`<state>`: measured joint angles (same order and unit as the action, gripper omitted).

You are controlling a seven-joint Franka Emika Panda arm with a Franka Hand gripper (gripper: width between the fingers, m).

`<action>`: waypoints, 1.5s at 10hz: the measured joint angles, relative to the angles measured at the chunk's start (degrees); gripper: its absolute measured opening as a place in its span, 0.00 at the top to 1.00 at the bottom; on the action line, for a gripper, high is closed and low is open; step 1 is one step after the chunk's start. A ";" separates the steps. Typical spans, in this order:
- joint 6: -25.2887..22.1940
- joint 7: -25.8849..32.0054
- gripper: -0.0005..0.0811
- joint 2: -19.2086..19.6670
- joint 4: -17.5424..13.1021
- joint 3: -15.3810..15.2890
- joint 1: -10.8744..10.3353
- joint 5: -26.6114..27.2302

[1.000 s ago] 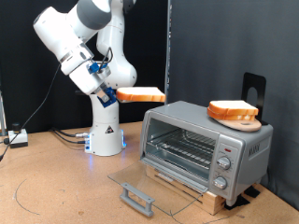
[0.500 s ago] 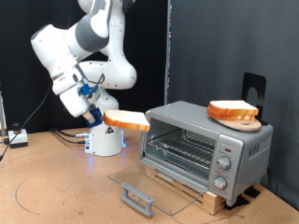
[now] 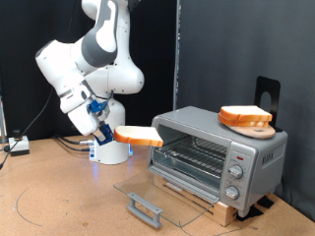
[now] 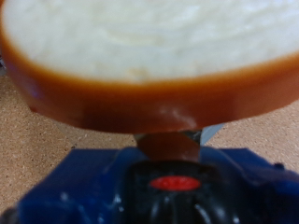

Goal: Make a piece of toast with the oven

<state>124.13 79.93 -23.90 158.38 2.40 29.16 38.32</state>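
1 piece of toast (image 3: pixel 138 137) on a spatula in gripper (image 3: pixel 111 134)

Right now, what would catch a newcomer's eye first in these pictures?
The piece of toast held level on a spatula in the gripper, just off the oven's open mouth at the exterior view's left. Next, two more slices on a wooden plate atop the oven, and the glass door folded down flat.

— Where's the arm now?

— Folded low, elbow bulging high above its white base (image 3: pixel 111 147). The forearm slants down towards the oven (image 3: pixel 219 154), and the gripper (image 3: pixel 110 131) sits just off the oven's open front, level with the upper part of its mouth.

— And the fingers?

— Clamped on the handle of a spatula carrying the piece of toast (image 3: pixel 138 137), held flat, its far edge pointing at the oven.
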 joint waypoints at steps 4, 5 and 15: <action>4.62 -2.46 0.43 0.45 2.08 -4.91 -1.18 0.78; 5.20 -2.40 0.43 0.62 2.31 -5.91 -1.75 1.16; 11.77 -1.92 0.43 0.69 3.19 -18.53 -10.37 4.01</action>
<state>135.91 78.01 -23.21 161.57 -16.13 18.80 42.33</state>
